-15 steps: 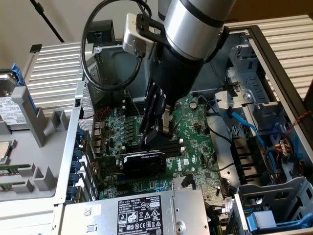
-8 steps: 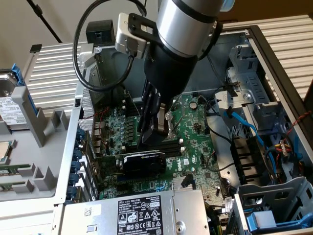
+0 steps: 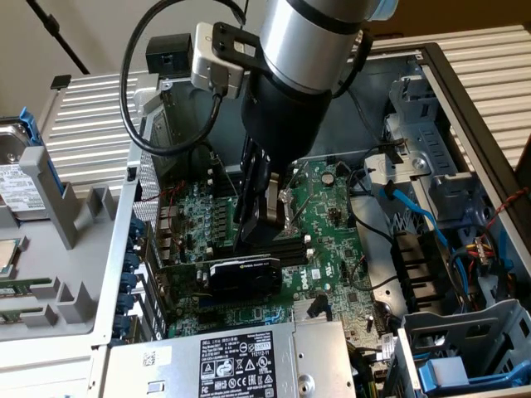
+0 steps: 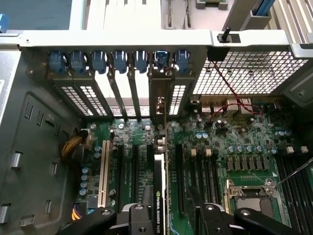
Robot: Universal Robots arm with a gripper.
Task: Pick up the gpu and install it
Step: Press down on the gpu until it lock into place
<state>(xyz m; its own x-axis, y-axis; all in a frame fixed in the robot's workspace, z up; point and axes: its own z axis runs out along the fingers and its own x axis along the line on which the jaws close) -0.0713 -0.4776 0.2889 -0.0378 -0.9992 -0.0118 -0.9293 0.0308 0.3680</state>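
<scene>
The gpu (image 3: 243,275) stands on edge in a slot of the green motherboard (image 3: 332,214) inside the open computer case, its black cooler with a labelled stripe facing the power supply. In the wrist view the gpu (image 4: 160,196) runs edge-on toward the rear slot wall. My gripper (image 3: 257,242) hangs straight above the card and is open. Its fingers (image 4: 138,218) are above the card's top edge, one close to the cooler and the other standing well apart from the card. Nothing is gripped.
Blue-clipped slot covers (image 4: 122,63) line the rear wall. A grey power supply (image 3: 216,356) sits along the exterior view's near edge and a drive cage (image 3: 465,348) at the exterior view's right, with blue cables (image 3: 415,217). The CPU socket (image 4: 249,196) and a red wire (image 4: 230,93) lie beside the card.
</scene>
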